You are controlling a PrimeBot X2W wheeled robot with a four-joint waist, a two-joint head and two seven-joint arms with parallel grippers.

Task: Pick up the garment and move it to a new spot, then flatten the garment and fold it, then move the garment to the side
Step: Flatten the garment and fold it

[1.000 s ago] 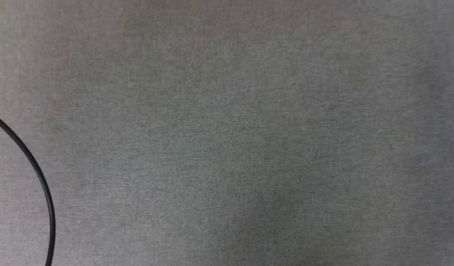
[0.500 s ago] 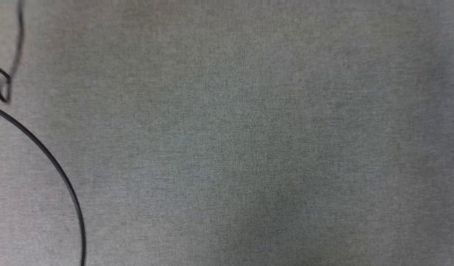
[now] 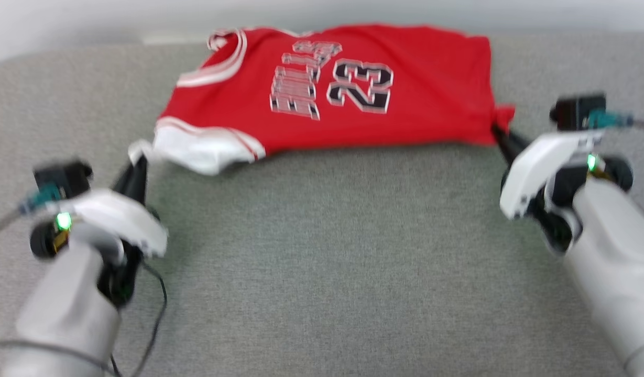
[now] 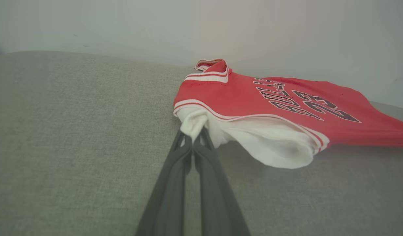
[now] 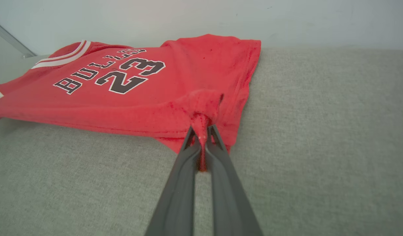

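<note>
Head view: garment over grey fabric

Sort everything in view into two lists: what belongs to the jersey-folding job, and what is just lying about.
Belongs to the job:
jersey, lying printed side up
left gripper, shut on its white sleeve
right gripper, shut on its red hem corner

Just lying about:
black cable beside the left arm
grey cloth surface under it all
pale wall behind
</note>
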